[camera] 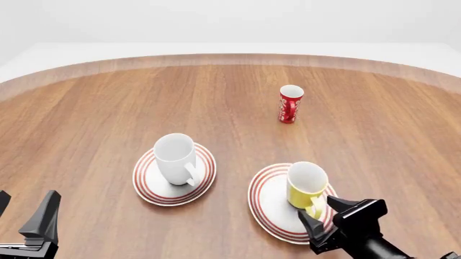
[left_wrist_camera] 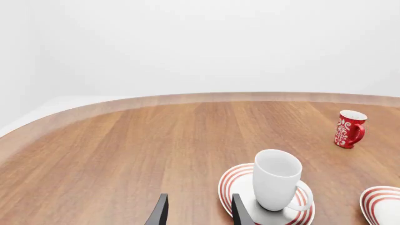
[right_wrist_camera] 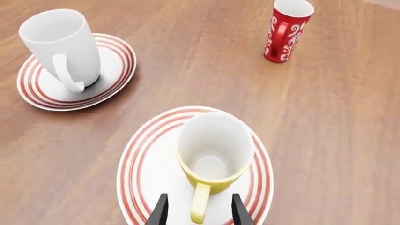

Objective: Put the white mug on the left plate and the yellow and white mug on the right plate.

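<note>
The white mug stands upright on the left plate, handle toward me; the left wrist view shows the same mug and plate. On the right plate the yellow and white mug stands upright. My right gripper is open on the near side of that mug, and in the right wrist view the gripper has the yellow handle between its fingers with gaps on both sides. My left gripper is open and holds nothing, low at the near left, well clear of the white mug.
A slim red cup with white marks stands alone farther back, right of centre. The round wooden table's far edge curves across the back. Bare wood lies left of the left plate and between the two plates.
</note>
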